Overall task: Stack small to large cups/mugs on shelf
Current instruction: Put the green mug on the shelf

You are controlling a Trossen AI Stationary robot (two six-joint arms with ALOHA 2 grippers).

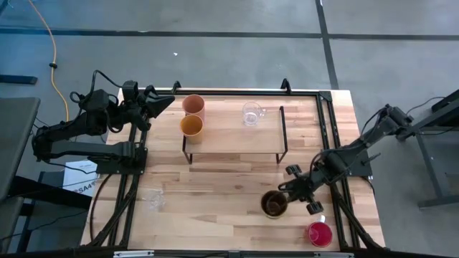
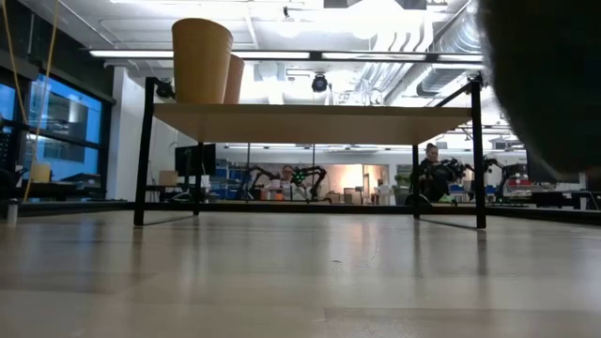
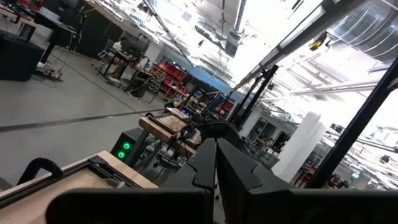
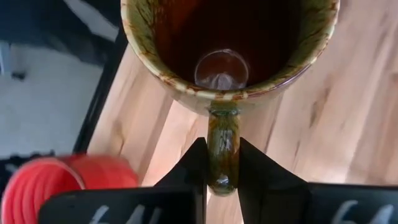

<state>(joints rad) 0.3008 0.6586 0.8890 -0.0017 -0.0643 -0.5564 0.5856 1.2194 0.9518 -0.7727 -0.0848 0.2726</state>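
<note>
The shelf (image 1: 233, 132) stands at the table's far middle. On its top stand the peach tumbler (image 1: 193, 105), the yellow-orange cup (image 1: 191, 127) and a clear glass mug (image 1: 251, 113). A second clear glass mug (image 1: 153, 201) stands on the table at the near left. The red-pink cup (image 1: 320, 233) stands at the near right. My right gripper (image 1: 288, 193) is shut on the brown handled mug (image 1: 274, 204), near right of the shelf. My left gripper (image 1: 168, 102) is shut and empty, beyond the shelf's far left corner. My right gripper pinches the brown mug's handle (image 4: 222, 146) between its two fingers (image 4: 194, 168), one on each flat side. The fingers come from the table's right, slanting down. The mug is upright, its mouth up. Its base is off the table.
The shelf's top is bare wood to the right of the glass mug (image 1: 269, 132). In the low view the two cups (image 2: 202, 61) show on the shelf's left end and a dark blurred shape (image 2: 549, 84) fills the upper right. Black frame bars run along the table's edges (image 1: 323, 122).
</note>
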